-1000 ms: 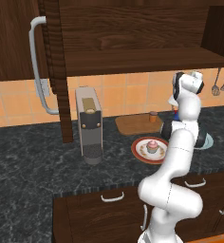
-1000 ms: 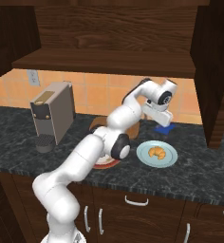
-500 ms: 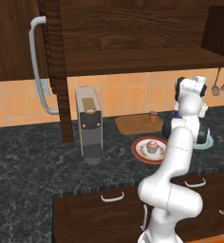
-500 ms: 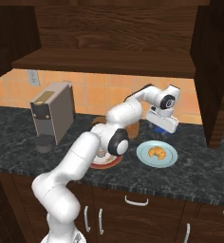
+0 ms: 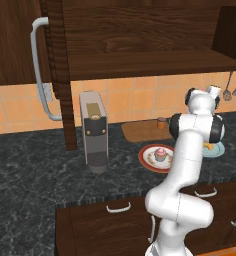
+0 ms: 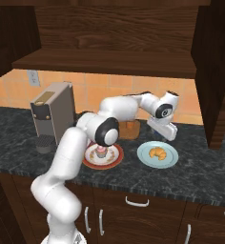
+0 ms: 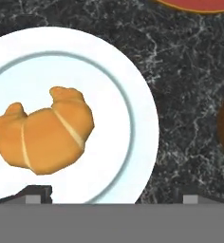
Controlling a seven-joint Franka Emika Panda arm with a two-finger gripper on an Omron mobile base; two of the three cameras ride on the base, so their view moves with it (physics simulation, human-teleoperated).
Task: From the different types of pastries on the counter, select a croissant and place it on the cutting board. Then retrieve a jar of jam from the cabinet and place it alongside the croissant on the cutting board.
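- Croissant (image 7: 43, 130) is lying on the pale blue plate (image 7: 137, 118), a little off the plate's middle, its two tips pointing toward the top of the hand view; the same croissant (image 6: 157, 152) is showing golden on that plate in the right base view.
- Gripper (image 6: 168, 137) is hanging just above the far rim of the pale blue plate, not touching the pastry; the two fingertips (image 7: 35, 193) are peeking up at the bottom of the hand view, set wide apart and holding nothing.
- Pale blue plate is sitting on the counter (image 6: 205, 174) toward its front edge, just beside the red-rimmed plate (image 6: 115, 161).
- Cupcake (image 6: 101, 152), topped with pink frosting, is standing in the middle of the red-rimmed plate, near the counter's front edge.
- Cutting board (image 5: 140, 131) is lying flat along the back of the counter against the orange tiled wall, behind the red-rimmed plate, with nothing from the plates on it; a small brown jar-like item (image 5: 161, 122) is standing at the board's right end.
- Coffee machine (image 5: 93, 131) is standing upright toward the left part of the counter, well apart from the plates.
- Cabinet (image 5: 20, 40) is hanging above the counter's left part, its door swung open edge-on, with the long grey bar handle (image 5: 39, 70) curving down its edge.
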